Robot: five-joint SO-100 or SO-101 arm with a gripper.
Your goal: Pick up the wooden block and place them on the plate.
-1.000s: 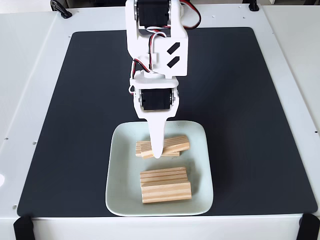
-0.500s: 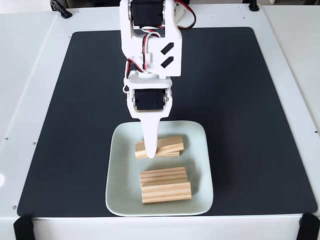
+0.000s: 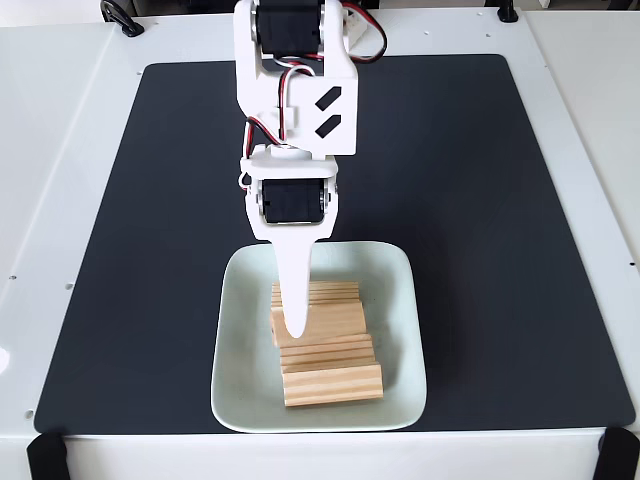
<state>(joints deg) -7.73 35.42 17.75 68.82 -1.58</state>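
Observation:
The pale mint plate (image 3: 398, 300) lies at the front of the black mat. Several wooden blocks rest on it: one at the back (image 3: 330, 291), and two stacked at the front (image 3: 333, 384). Another wooden block (image 3: 328, 321) lies tilted between them, with its left end under my white finger. My gripper (image 3: 295, 330) points down over the plate's left middle and is opening at that block's left end. One finger (image 3: 293, 290) shows, and it hides the other.
The black mat (image 3: 470, 180) covers most of the white table. Black clamps sit at the front corners (image 3: 45, 455) and near the back edge (image 3: 118, 15). The arm's white body with red and black wires rises above the plate's back.
My gripper has shifted left and toward the front. The upper block went with it, off the back block and down toward the front stack.

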